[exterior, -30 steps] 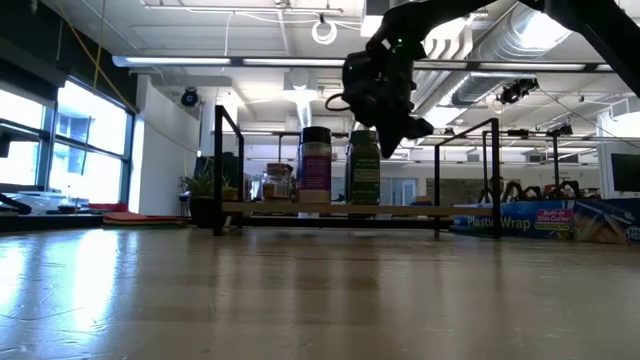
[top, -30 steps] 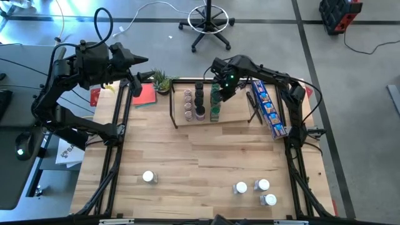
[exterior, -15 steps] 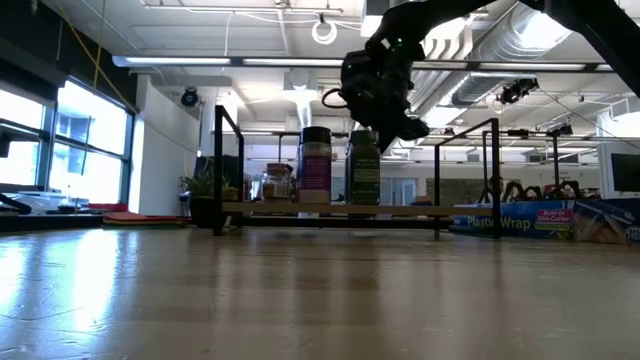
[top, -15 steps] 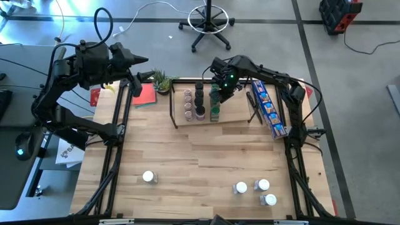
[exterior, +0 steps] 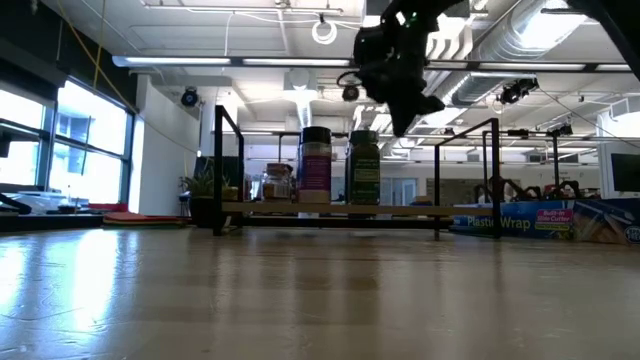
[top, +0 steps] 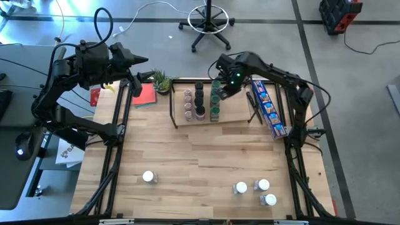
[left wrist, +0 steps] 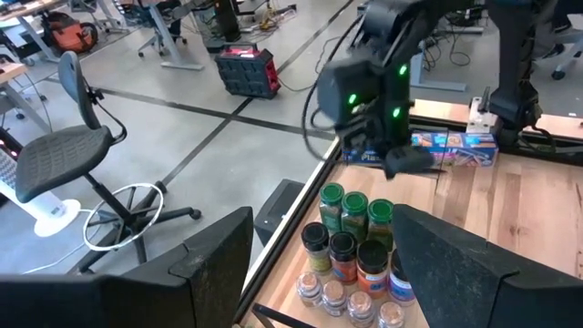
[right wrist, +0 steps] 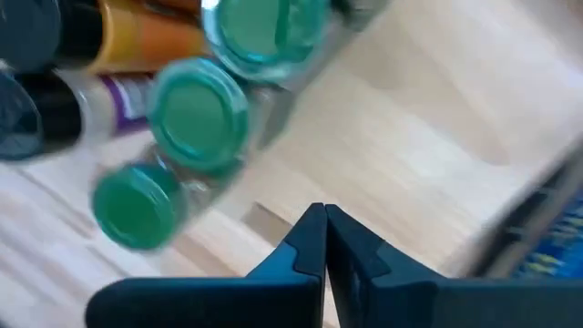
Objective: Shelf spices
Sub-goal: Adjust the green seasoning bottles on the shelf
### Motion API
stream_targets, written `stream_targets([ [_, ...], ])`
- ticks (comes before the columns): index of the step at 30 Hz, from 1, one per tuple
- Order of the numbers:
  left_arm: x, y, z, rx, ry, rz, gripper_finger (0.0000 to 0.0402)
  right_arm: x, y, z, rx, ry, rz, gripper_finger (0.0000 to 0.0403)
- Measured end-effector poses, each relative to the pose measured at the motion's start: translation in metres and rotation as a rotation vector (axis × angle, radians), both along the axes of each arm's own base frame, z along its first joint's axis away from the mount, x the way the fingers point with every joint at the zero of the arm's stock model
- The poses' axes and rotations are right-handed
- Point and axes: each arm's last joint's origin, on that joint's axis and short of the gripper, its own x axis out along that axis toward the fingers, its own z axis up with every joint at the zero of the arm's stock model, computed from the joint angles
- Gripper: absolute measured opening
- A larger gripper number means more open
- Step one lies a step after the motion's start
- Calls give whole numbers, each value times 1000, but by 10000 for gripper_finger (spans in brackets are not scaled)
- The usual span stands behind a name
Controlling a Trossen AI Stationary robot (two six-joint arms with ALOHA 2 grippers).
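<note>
A: Right hand point(top: 232, 85)? Where, what state?

B: Above the shelf point(top: 240, 112), just beside the green-lid jars point(top: 215, 100). Fingers pressed together, nothing between them; the right wrist view shows the tips touching over bare shelf wood. In the low view it hangs clear above the jar tops.

A: Left hand point(top: 139, 60)?

B: Parked off the far-left corner of the worktop point(top: 187, 156), near the small potted plant point(top: 161, 80) and the red flat square point(top: 144, 95). Fingers spread, empty, waiting.

A: Spices?

B: Three rows stand on the shelf: clear-lid jars point(top: 187, 103), black-lid jars point(top: 199, 100), then the green-lid ones. Four white-lid jars are loose on the near worktop: a single jar point(top: 149, 177) toward the left, and a cluster of three point(top: 256, 190) toward the right.

A: So what does the coming move turn on?

B: My read: the next pick is from that cluster. It lies on the right arm's side, toward the near edge and well apart from the right hand. The single jar is nearer the left arm's side, but also well apart from its hand. All four stand upright, long axis vertical, lids up, so a reach from above or from the side with the hand spread first.

A: Anything else nearby?

B: A long blue box of plastic wrap point(top: 269, 107) lies along the shelf's right end, beside the right arm's path. Could get brushed, I'd guess.
</note>
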Motion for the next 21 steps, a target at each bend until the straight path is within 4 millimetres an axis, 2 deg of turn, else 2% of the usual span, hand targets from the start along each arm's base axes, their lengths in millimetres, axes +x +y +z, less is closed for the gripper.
stream_targets([
  [2, 0, 0, 0, 0, -1, 0, 259, -6, 10, 13, -53, 4, 42, 3],
  [5, 0, 0, 0, 0, 0, 1, 259, -8, 35, 34, -104, -49, 157, 3],
  [8, 0, 0, 0, 0, 0, 0, 259, -2, 65, 48, -149, -117, 289, 3],
  [11, 0, 0, 0, 0, -1, 1, 259, 9, 100, 53, -167, -164, 398, 3],
  [14, 0, 0, 0, 0, -1, 1, 259, 24, 131, 49, -168, -199, 497, 3],
  [17, 0, 0, 0, 0, -1, 1, 259, 42, 154, 36, -212, -195, 583, 3],
  [21, 0, 0, 0, 0, 0, 1, 259, 68, 170, 6, -288, -143, 671, 2],
])
